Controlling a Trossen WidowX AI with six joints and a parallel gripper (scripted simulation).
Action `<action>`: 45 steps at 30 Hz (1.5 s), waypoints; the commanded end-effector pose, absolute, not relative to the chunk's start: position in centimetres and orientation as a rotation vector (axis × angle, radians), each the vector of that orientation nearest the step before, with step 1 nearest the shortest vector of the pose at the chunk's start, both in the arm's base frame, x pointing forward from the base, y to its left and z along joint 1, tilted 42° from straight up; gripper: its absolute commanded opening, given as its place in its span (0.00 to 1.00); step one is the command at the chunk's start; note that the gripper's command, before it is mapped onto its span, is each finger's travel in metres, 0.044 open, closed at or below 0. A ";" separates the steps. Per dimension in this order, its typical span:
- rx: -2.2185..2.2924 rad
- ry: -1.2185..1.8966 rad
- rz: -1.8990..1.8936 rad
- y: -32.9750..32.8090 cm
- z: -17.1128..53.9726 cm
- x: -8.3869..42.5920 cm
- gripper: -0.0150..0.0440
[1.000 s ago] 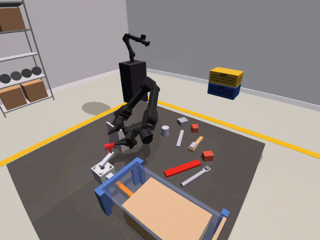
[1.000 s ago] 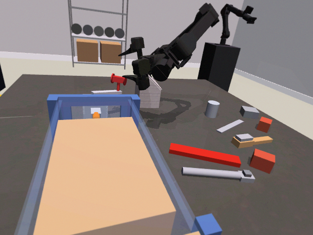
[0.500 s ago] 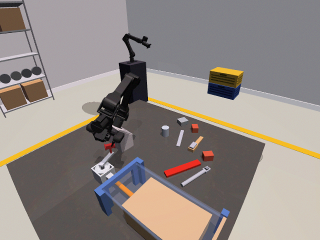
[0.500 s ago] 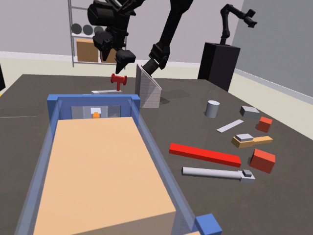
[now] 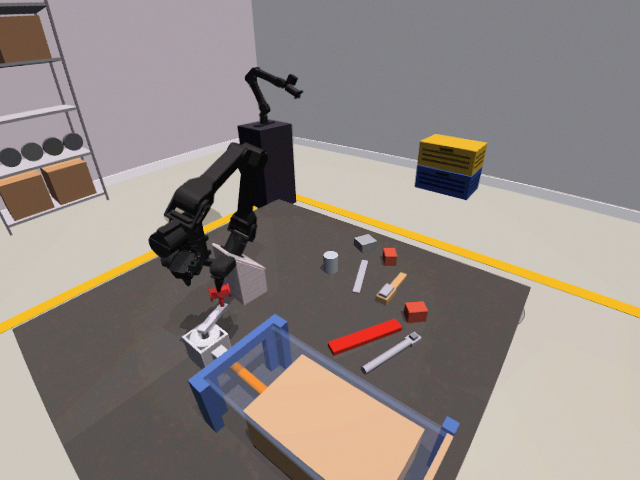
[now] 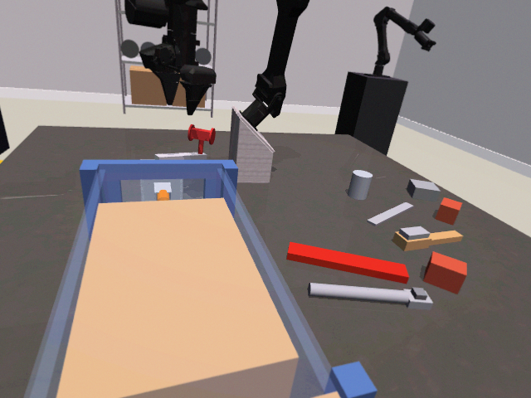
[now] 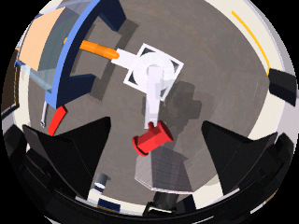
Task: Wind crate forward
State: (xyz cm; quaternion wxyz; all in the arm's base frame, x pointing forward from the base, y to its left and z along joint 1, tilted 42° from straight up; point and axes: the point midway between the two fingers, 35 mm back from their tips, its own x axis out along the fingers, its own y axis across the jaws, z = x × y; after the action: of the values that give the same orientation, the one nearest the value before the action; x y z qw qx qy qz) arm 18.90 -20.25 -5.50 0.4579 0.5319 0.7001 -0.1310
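My gripper (image 5: 203, 285) (image 6: 180, 109) (image 7: 159, 123) is open and empty, fingers pointing down, above the winch handle's red knob (image 5: 219, 293) (image 6: 201, 134) (image 7: 152, 138). In the wrist view the knob shows between and beyond the fingertips. The handle's pale arm (image 5: 214, 317) (image 6: 182, 157) (image 7: 152, 103) is seated on top of the white winch (image 5: 199, 352) (image 7: 140, 72). An orange strap (image 5: 248, 376) (image 6: 163, 195) (image 7: 95, 48) runs from the winch to the tan crate (image 5: 330, 413) (image 6: 171, 278), which looks flat. A gap separates its front from the blue mouth frame (image 5: 236, 349) (image 6: 158, 169) (image 7: 61, 70).
A pale slanted block (image 5: 248, 281) (image 6: 254, 160) (image 7: 163, 173) stands beside the knob, near my arm. A red bar (image 5: 364, 336) (image 6: 347, 261) and a grey rod tool (image 5: 390, 353) (image 6: 360, 292) lie beside the cubby. A grey cylinder (image 5: 330, 262) (image 6: 360, 185) stands farther back.
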 end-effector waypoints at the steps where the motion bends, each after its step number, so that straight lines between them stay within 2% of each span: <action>1: 1.335 1.741 -0.309 -17.3 -8.6 18.7 1.00; 12: 1.337 1.740 -0.309 -14.3 -12.0 18.6 1.00; 40: 1.338 1.740 -0.307 -11.9 -14.7 18.5 1.00; 45: 1.326 1.736 -0.308 -12.3 -14.3 18.6 0.78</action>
State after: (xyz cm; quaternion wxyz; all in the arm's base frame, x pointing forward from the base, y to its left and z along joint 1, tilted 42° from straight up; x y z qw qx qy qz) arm 18.61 -12.30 -14.37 0.4504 0.5368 0.7024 -0.1247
